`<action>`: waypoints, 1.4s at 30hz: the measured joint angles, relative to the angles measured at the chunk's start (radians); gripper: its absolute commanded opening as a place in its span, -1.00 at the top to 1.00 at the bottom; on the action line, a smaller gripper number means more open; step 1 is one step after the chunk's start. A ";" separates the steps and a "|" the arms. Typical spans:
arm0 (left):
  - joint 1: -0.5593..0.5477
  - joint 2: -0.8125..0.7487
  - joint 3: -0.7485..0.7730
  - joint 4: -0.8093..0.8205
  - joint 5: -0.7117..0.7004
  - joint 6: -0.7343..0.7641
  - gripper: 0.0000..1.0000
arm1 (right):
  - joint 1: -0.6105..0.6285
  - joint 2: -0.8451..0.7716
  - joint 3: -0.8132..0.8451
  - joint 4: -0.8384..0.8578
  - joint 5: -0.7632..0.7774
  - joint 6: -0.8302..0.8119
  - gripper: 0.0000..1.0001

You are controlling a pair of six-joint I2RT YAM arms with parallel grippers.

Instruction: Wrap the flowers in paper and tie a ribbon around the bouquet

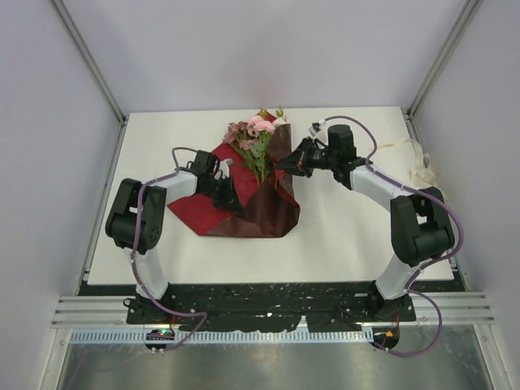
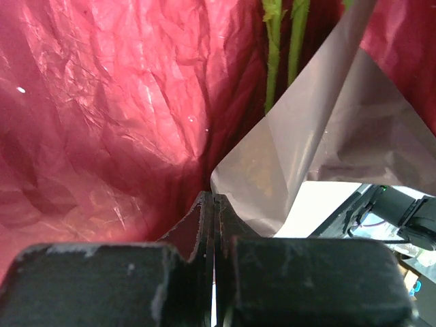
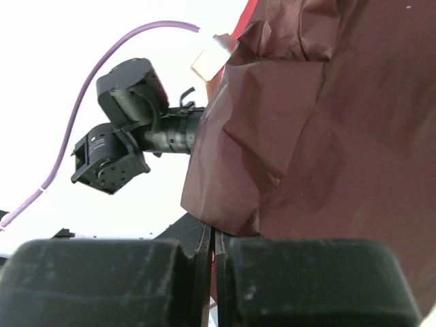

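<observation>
The maroon paper (image 1: 223, 207) lies in the middle of the table, its right side folded up and over toward the centre. On it lie the flowers (image 1: 256, 134), pink blooms at the far end and green stems (image 2: 283, 48) running toward me. My right gripper (image 1: 286, 162) is shut on the lifted right edge of the paper (image 3: 327, 122), which rises from between its jaws (image 3: 212, 231). My left gripper (image 1: 236, 201) is shut at the corner of the folded flap (image 2: 286, 157), its tips (image 2: 210, 199) pinching the paper there. The cream ribbon (image 1: 421, 172) lies at the table's right edge.
The white table (image 1: 349, 227) is walled in by pale panels and metal posts. My left arm (image 3: 136, 136) shows in the right wrist view beyond the paper. A purple cable (image 3: 102, 61) loops above it.
</observation>
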 measured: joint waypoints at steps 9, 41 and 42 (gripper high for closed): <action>0.000 0.071 0.028 0.006 0.006 -0.007 1.00 | 0.140 0.156 0.003 0.248 0.043 0.216 0.88; 0.197 0.028 -0.085 0.691 0.114 -0.508 -0.99 | 0.175 0.418 0.001 0.685 0.039 0.364 0.39; 0.197 0.048 -0.063 0.711 0.117 -0.531 -0.99 | 0.175 0.418 0.001 0.679 0.038 0.356 0.35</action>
